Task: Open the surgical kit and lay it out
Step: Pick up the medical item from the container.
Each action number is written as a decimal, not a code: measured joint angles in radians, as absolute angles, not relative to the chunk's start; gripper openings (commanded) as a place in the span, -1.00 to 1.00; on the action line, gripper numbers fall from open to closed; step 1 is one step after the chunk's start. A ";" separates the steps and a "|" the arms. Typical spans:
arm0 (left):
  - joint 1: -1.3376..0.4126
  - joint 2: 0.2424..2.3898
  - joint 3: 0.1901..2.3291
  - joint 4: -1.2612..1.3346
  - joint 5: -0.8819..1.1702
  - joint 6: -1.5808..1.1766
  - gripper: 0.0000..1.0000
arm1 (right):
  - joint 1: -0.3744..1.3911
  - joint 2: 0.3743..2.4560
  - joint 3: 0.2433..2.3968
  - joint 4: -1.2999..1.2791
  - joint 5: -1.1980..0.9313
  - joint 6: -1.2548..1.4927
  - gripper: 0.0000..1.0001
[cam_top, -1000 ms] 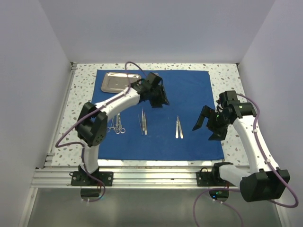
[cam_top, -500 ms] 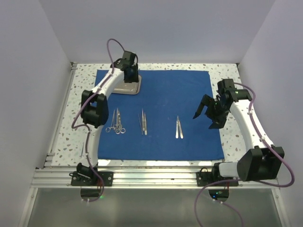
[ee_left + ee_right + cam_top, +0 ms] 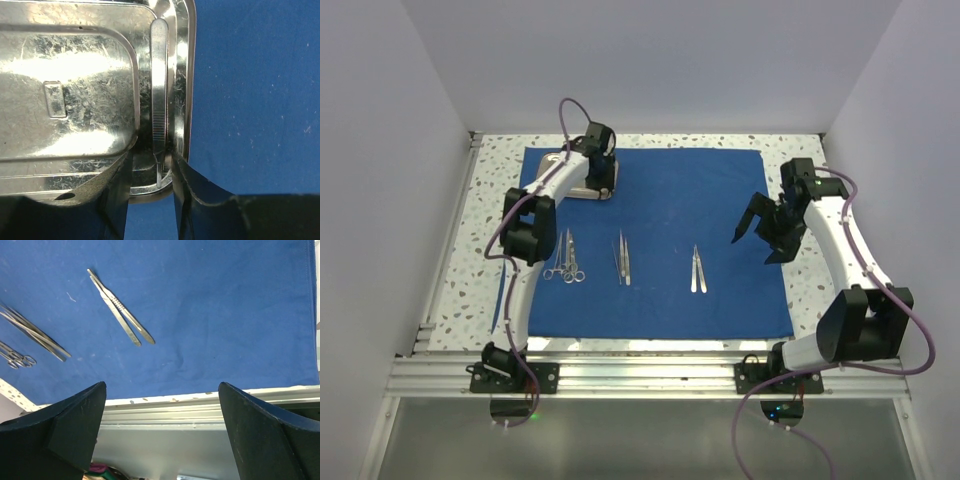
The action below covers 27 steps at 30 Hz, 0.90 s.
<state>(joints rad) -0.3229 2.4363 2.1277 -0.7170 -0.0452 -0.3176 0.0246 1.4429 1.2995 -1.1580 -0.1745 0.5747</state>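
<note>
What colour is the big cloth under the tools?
The cloth is royal blue, clearest from the top.

White-and-black left arm [image 3: 555, 180] reaching far out, white-and-black right arm [image 3: 845, 250] bent in at its side.
The left arm stretches from its base to the far left of the bench. Its black two-finger left tool [image 3: 152, 172] points down at a slant and sits low, with the fingers [image 3: 117, 190] parted a moderate way. The right arm rises and folds inward at the elbow. Its black right tool [image 3: 760, 238] hangs raised and tilted back toward the bases, with the fingers [image 3: 75, 425] spread wide.
</note>
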 measured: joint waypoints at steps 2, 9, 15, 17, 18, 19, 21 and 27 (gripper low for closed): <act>-0.323 2.436 2.115 -0.711 -0.038 -0.318 -0.24 | 0.021 1.446 1.299 -1.158 -0.175 0.574 0.96; -0.323 2.436 2.107 -0.704 -0.041 -0.318 -0.42 | 0.010 1.448 1.299 -1.154 -0.176 0.568 0.96; -0.323 2.435 2.101 -0.715 -0.067 -0.321 -0.74 | 0.006 1.448 1.295 -1.151 -0.176 0.561 0.96; -0.323 2.431 2.093 -0.715 -0.068 -0.321 -0.84 | 0.006 1.448 1.289 -1.150 -0.176 0.559 0.96; -0.323 2.428 2.086 -0.713 -0.067 -0.321 -1.00 | 0.006 1.447 1.285 -1.150 -0.177 0.557 0.96; -0.323 2.425 2.082 -0.710 -0.066 -0.323 -1.00 | 0.006 1.446 1.282 -1.151 -0.177 0.557 0.96; -0.323 2.420 2.072 -0.704 -0.062 -0.322 -1.00 | 0.006 1.444 1.276 -1.150 -0.178 0.556 0.97; -0.323 2.399 2.040 -0.690 -0.059 -0.322 -1.00 | 0.006 1.429 1.250 -1.147 -0.185 0.556 0.96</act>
<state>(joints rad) -0.3229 2.3993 2.0399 -0.6895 -0.0589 -0.3218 0.0055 1.4288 1.2503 -1.1465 -0.1848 0.5564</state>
